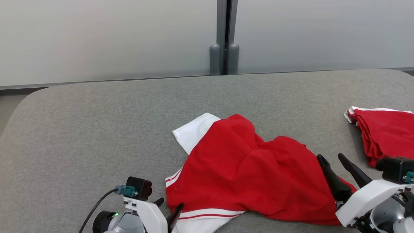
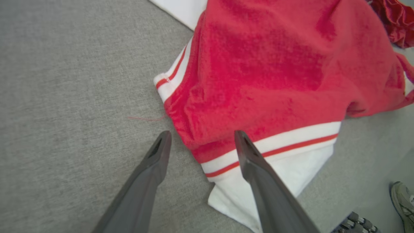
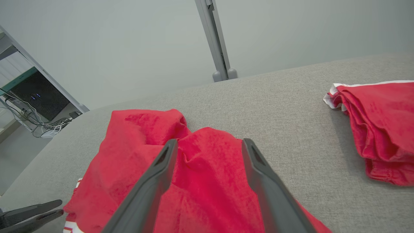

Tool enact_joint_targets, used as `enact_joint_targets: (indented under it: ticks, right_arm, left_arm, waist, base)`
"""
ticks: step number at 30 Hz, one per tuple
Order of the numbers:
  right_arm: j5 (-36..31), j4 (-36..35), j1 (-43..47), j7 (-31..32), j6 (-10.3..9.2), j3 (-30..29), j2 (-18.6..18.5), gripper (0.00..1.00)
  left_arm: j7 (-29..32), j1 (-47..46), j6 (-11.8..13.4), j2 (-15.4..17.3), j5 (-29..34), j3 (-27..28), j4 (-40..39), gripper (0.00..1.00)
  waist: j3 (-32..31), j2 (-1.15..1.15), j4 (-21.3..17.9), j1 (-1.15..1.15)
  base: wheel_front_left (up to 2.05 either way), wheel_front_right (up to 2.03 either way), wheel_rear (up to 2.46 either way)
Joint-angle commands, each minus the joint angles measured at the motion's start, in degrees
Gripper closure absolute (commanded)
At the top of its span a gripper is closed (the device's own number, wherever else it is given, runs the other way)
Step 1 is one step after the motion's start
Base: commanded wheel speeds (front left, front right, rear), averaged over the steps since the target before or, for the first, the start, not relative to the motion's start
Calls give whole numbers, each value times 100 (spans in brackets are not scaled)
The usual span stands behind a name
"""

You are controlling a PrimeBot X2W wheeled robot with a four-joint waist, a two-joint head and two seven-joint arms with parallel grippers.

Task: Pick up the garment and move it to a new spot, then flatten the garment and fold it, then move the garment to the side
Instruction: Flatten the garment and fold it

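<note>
Garment: a red top [image 1: 252,168] with white sleeves and red-striped white trim lay rumpled and partly spread on the table, near the front edge and a little right of the middle.
Table: a grey cloth-covered surface [image 1: 97,129] with rounded far corners.
Left gripper: the left gripper [image 1: 169,207] sat at the near edge, just left of the garment's striped hem, with its fingers spread wide and nothing between them. In the left wrist view its right finger [image 2: 258,168] lay over the white-and-red band and its left finger over bare table.
Right gripper: the right gripper [image 1: 330,157] stood at the garment's near right edge with its two dark fingers wide apart and gripping nothing. In the right wrist view red cloth showed between and below the fingers; whether they touched it could not be told.
Second pile: more red cloth with white edging [image 1: 385,136] lay folded in layers at the far right of the table, well apart from the garment.
Background: pale wall panels joined by a grey post [image 1: 224,35] stood behind the table.
Floor: a shoe [image 2: 401,200] showed at the lower right of the left wrist view.
</note>
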Motion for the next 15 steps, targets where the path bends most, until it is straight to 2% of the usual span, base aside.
enact_joint_targets:
  ticks: [1, 5, 6, 8, 9, 15]
  right_arm:
    - [-33, 23, -67, -45, 1, 13, 16, 0]
    - [-23, 65, -151, -83, 1, 70, 37, 0]
    - [-20, 79, -161, -99, 1, 71, 43, 0]
    - [-12, 103, -183, -133, 1, 64, 45, 0]
    - [-19, 109, -199, -145, 1, 60, 42, 0]
    - [3, 147, -254, -228, 1, 80, 59, 0]
  left_arm:
    - [156, -141, -25, 74, -90, -34, 74, 0]
    - [396, -341, -18, 126, -190, -138, 274, 0]
    - [412, -378, -19, 138, -200, -159, 326, 13]
    - [377, -449, -20, 137, -238, -175, 400, 53]
    - [343, -493, -20, 145, -260, -183, 423, 100]
    - [272, -701, -22, 277, -554, -292, 233, 100]
  waist:
    - [61, 0, -78, 0]
    - [159, 0, -190, 0]
    - [180, 0, -212, 0]
    - [221, 0, -242, 0]
    - [242, 0, -255, 0]
    - [342, 0, -329, 0]
  base:
    - [0, 0, 0]
    - [0, 0, 0]
    - [0, 0, 0]
    - [0, 0, 0]
    - [0, 0, 0]
    - [0, 0, 0]
